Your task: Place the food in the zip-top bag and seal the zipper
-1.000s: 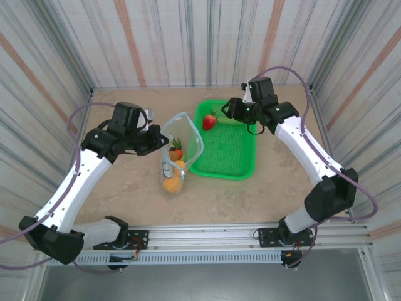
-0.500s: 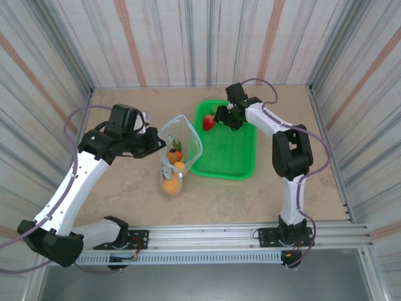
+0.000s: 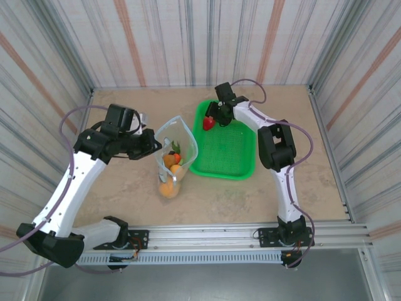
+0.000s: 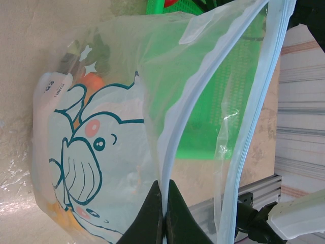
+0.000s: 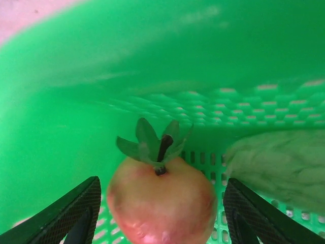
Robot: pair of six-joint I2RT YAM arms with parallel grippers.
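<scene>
At basket wall (image 5: 101,76) | right claw (image 5: 161,183) straddles strawberry (image 5: 162,206) | left claw (image 4: 163,187) seemingly pinches zipper (image 4: 171,129)

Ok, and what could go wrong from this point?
1. The strawberry sits by the wall of the green basket. The open right gripper straddling it could squeeze it out sideways or catch the mesh.
2. The left gripper pinches the floppy zip-top bag by one rim only, so the mouth may sag or slip when the strawberry arrives.

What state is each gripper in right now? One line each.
Left gripper: shut on the bag rim.
Right gripper: open, fingers either side of the strawberry.
</scene>
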